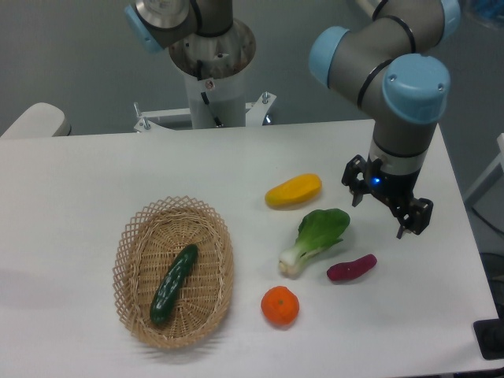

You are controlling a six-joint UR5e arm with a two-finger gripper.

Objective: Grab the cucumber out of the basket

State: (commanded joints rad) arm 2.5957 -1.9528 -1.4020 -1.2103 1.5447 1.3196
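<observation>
Lying in one basket [131,268], one cucumber [174,284], one claw [386,211] spread, empty

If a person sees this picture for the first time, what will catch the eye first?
Probably the wicker basket at the lower left, with the dark green cucumber lying diagonally inside it. Next, the grey and blue arm on the right, whose open gripper hangs above the table near a bok choy.
</observation>
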